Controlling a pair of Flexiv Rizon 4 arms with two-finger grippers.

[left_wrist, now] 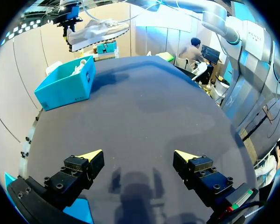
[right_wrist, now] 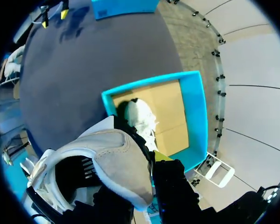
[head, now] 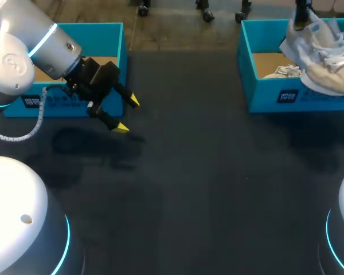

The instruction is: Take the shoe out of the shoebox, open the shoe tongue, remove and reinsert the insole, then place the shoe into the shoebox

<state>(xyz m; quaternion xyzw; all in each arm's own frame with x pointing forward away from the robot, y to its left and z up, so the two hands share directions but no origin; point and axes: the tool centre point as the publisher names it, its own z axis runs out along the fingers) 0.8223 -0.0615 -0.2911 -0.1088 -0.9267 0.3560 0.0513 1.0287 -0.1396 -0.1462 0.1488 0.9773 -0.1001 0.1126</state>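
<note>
A white and beige shoe (head: pixel 327 60) hangs tilted over the right blue shoebox (head: pixel 275 94), with my right gripper (head: pixel 301 17) shut on its heel end. In the right wrist view the shoe (right_wrist: pixel 119 170) fills the space at my right gripper (right_wrist: pixel 149 154), whose fingers clamp the heel wall. Below it the shoebox (right_wrist: pixel 196 116) holds a second white shoe (right_wrist: pixel 142 116). My left gripper (head: pixel 128 114) is open over the bare mat at the left, nothing between its fingers. In the left wrist view, far ahead of my left gripper (left_wrist: pixel 137 156), are the shoebox (left_wrist: pixel 65 86) and the lifted shoe (left_wrist: pixel 98 32).
A second blue box (head: pixel 112 40) stands at the back left, partly behind my left arm; the right wrist view shows it (right_wrist: pixel 126 7) far across the mat. The dark mat (head: pixel 206 172) spreads between the two boxes.
</note>
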